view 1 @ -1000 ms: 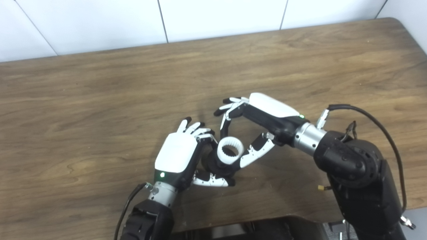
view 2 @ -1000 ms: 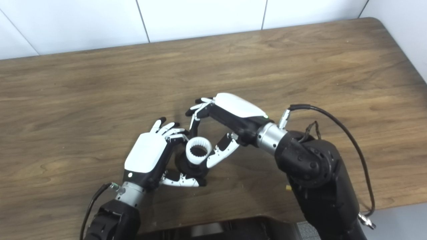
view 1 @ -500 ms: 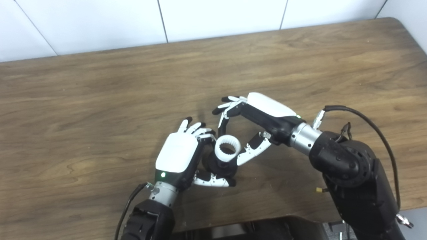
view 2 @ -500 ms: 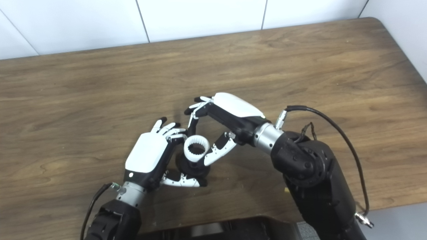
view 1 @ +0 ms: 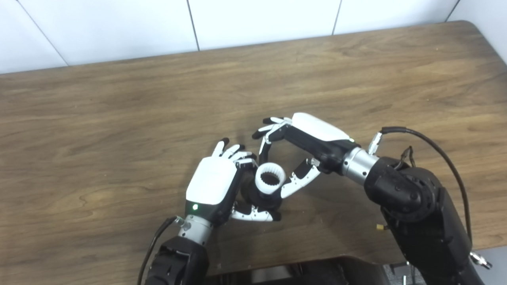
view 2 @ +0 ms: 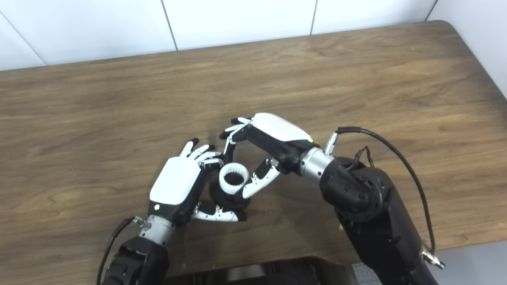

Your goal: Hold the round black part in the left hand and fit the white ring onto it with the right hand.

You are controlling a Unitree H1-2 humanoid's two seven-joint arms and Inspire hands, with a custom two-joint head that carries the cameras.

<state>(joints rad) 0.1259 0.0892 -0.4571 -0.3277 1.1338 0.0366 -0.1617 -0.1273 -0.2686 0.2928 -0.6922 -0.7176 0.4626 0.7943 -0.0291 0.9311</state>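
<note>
Seating the white ring (view 1: 270, 180) squarely requires even downward pressure from the pinching right hand (view 1: 305, 144) while the left hand (view 1: 216, 186) clamps the round black part (view 1: 257, 198).

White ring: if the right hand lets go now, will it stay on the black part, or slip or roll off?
The white ring looks rigid, holding its round shape between the right hand fingers. It sits on the black part held by the left hand; how deeply is unclear, so it may tip. Being round and smooth outside, it would probably roll across the table.
</note>
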